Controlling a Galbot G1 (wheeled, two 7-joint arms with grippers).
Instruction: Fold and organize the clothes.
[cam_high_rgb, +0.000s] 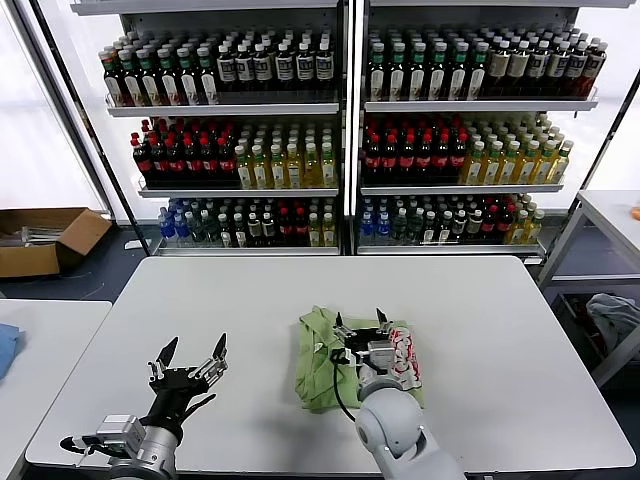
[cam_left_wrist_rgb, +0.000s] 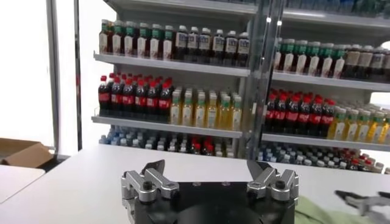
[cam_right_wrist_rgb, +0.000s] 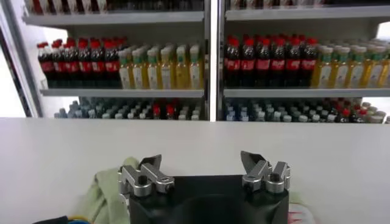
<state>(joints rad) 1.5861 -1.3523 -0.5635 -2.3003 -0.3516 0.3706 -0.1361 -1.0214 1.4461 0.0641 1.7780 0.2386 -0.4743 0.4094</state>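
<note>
A wide white table (cam_high_rgb: 480, 300) with rounded corners fills the near part of the room, with a second white table (cam_high_rgb: 40, 335) just beside it on the robot's left and a third (cam_high_rgb: 615, 215) farther off on the right. Nearest the robot on the left side, the left gripper (cam_high_rgb: 190, 357) hangs above bare tabletop, its fingers spread wide and holding nothing, well apart from the clothing. On the right side, the right gripper (cam_high_rgb: 360, 322) sits over a folded light green shirt (cam_high_rgb: 318, 360), its fingers also spread wide with nothing between them; whether they touch the cloth cannot be told. The shirt lies about midway between the table's front and back edges, a little right of the middle, as a rough rectangle. Its long axis runs from the robot toward the shelves, and a red-and-white print (cam_high_rgb: 408, 358) shows along its right side. Beyond the table, a cardboard box (cam_high_rgb: 45, 238) sits on the dark floor at the far left. Behind everything stand two tall shelf units (cam_high_rgb: 350, 110) packed with rows of bottles with dark, red, yellow and clear contents.
</note>
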